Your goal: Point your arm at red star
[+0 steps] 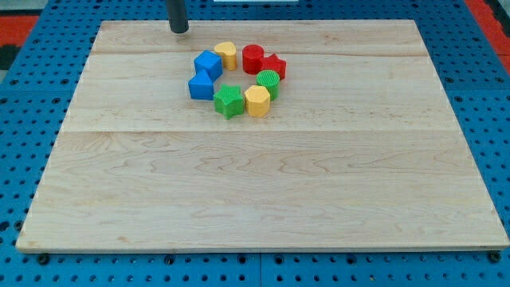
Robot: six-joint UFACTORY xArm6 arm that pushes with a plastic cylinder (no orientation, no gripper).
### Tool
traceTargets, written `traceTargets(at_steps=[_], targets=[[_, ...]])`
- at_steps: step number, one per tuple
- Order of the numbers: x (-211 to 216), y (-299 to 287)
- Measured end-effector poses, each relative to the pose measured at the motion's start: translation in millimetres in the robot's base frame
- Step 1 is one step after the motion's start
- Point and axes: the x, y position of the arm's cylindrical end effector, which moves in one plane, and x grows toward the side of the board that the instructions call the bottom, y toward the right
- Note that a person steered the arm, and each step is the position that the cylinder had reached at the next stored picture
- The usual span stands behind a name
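The red star (274,66) lies near the view's top centre, on the right side of a ring of blocks. Touching it on its left is a red cylinder (253,58). Below it sits a green round block (269,81). My tip (179,29) rests on the board near the top edge, well left of the red star and up-left of the ring. It touches no block.
The ring also holds a yellow block (226,54), two blue blocks (209,64) (201,85), a green star (229,101) and a yellow hexagon (256,101). The wooden board (255,183) lies on a blue perforated table (16,119).
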Motion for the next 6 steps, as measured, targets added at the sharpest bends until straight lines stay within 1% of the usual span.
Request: traceTargets(at_steps=[1,2,3,4,5,6], targets=[[-1,6],[-1,81],[15,171],[59,215],[82,143],[65,141]])
